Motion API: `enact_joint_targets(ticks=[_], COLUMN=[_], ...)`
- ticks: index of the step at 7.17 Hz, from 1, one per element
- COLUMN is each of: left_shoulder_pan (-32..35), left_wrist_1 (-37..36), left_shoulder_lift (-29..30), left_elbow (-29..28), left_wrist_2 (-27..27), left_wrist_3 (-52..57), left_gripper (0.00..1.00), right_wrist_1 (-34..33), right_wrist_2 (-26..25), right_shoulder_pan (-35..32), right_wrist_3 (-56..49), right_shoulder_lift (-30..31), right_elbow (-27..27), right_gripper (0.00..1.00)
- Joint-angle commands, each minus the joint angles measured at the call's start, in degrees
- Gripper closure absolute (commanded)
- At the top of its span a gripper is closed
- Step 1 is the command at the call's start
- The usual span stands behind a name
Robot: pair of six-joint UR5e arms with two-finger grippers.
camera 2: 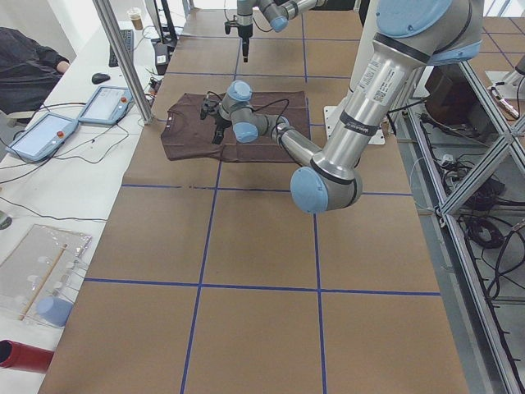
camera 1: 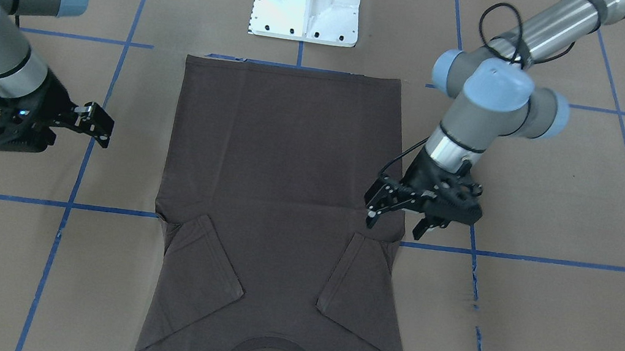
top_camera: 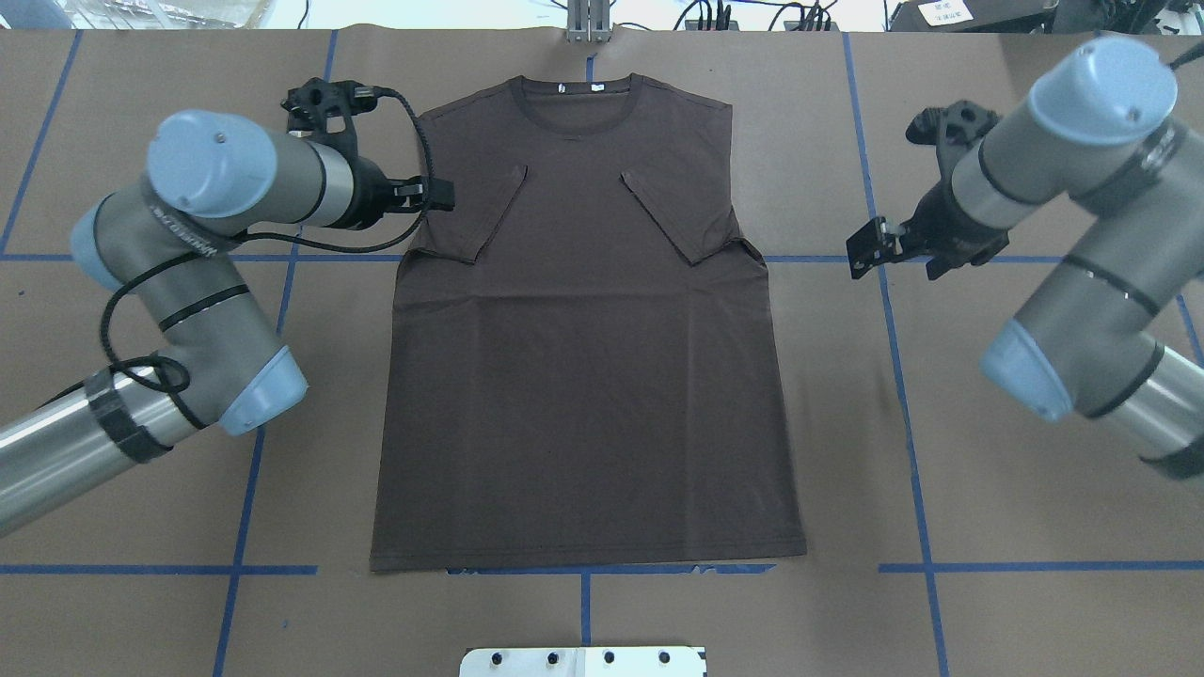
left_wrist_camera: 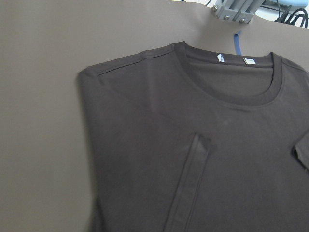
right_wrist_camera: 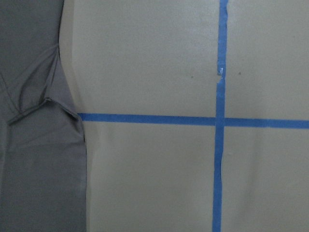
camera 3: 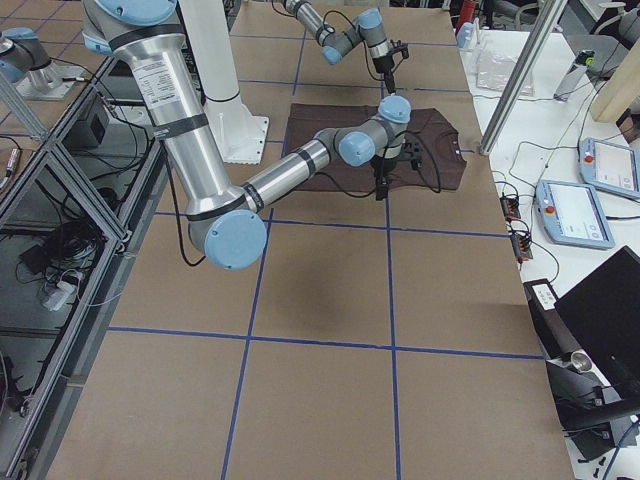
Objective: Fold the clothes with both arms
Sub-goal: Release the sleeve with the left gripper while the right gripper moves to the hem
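In the overhead view, the left arm reaches in from the left edge of the frame. The left gripper hangs at the T-shirt's side edge, level with the sleeve. The front-facing view shows its fingers spread apart and grasping nothing, one over the cloth and one off it. The T-shirt lies flat in the centre of the brown table, collar and white neck tags toward the top of the frame, both sleeves folded inward onto the chest. Near the right edge, the right arm holds the right gripper over bare table, apart from the shirt, fingers released and empty
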State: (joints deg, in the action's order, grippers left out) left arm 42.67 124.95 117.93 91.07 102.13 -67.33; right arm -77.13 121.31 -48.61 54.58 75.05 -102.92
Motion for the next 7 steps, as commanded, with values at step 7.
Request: enact_joint_targets(ticks=[7], left_shoulder_pan=[-0.1], left_wrist_1=[-5.6], left_shoulder_lift=[-5.6], left_elbow=[14.1], left_wrist_2=[-0.1], left_wrist_3=[-0.1], left_gripper=[0.00], right_wrist_1=[2.6], right_wrist_2=[-18.5], right_shoulder_pan=[28.7], right_wrist_3=[23.1], right_shoulder_lift=[6.9], right_elbow=[-11.6], right_gripper=[0.00])
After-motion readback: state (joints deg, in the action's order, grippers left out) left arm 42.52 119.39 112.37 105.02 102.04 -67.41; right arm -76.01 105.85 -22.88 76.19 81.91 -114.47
